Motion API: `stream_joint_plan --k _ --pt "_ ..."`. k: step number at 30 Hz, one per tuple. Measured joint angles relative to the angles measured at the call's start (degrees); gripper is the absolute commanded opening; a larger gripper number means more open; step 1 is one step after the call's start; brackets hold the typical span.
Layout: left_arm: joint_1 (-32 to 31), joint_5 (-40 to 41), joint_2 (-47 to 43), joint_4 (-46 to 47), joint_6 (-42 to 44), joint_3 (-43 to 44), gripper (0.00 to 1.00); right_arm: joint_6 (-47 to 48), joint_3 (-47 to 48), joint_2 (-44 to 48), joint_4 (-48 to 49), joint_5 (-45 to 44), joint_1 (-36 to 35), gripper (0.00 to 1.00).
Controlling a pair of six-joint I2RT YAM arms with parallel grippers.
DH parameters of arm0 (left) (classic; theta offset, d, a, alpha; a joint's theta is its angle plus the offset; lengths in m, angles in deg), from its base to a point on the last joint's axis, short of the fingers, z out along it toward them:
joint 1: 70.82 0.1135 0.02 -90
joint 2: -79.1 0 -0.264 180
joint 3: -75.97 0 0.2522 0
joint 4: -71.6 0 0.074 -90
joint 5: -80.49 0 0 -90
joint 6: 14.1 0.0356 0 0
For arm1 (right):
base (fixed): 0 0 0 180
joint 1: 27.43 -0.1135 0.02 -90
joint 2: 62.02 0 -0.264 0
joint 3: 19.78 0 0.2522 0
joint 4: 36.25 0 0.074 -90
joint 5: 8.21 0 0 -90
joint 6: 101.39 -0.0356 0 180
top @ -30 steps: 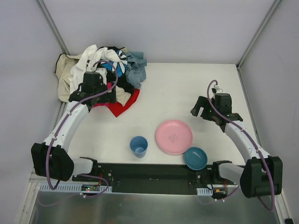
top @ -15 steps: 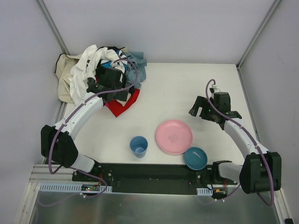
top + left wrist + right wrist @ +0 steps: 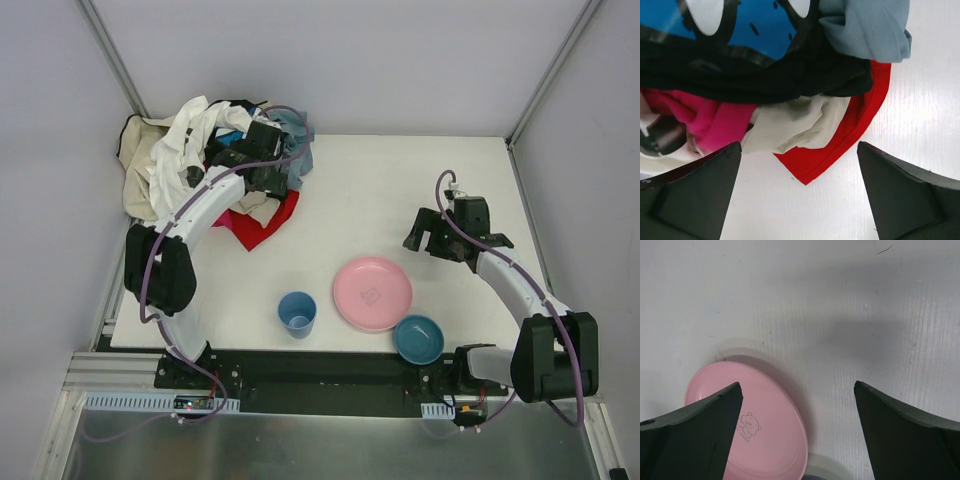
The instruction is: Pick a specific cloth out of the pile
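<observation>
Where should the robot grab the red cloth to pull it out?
Pinch the pointed corner of the cloth lying flat on the table, coming from the open table side; the rest is tucked under the pile.

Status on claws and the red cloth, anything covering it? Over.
Left claw open over pile edge; right claw open near pink plate. Red cloth corner exposed, rest under cream garment and black garment.

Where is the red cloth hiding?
In the top view the red cloth pokes out from under the near edge of the pile, at the far left of the table, right by the left gripper.
</observation>
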Motion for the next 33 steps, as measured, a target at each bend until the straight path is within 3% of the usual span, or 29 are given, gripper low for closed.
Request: stream_joint_plan --k 10,21,33 --pt "0.0 -0.8 10.6 -3.5 -8.1 9.6 0.99 1.0 2.1 -2.8 -1.0 0.0 0.0 0.96" --pt "1.3 -6.4 16.3 -4.7 -18.1 13.7 0.99 1.7 2.1 -3.4 -2.0 0.0 0.0 0.96" --pt "1.9 -8.5 13.7 -4.6 -23.4 10.9 0.99 2.0 2.2 -3.7 -2.3 0.4 0.0 0.96"
